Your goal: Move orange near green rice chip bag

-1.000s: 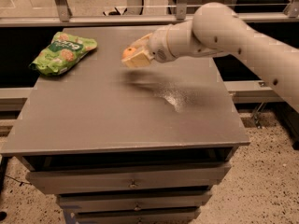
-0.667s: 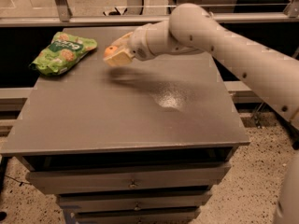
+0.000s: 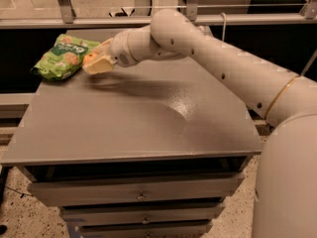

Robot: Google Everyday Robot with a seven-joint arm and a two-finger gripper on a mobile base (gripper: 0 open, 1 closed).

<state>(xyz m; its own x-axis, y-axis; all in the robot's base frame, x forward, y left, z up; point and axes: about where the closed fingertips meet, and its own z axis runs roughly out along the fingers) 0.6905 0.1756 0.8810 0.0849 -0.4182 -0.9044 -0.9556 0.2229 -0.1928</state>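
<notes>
The cream end effector (image 3: 97, 63) grasps the small round orange fruit (image 3: 90, 58) just above the grey tabletop (image 3: 129, 123). Just beyond its fingertips lies the crinkly bright-green rice chip bag (image 3: 62, 57), its long axis slanting toward the end effector.

Gripper (image 3: 97, 63) w/ orange (image 3: 90, 58) just beside green rice chip bag (image 3: 62, 57).
</notes>
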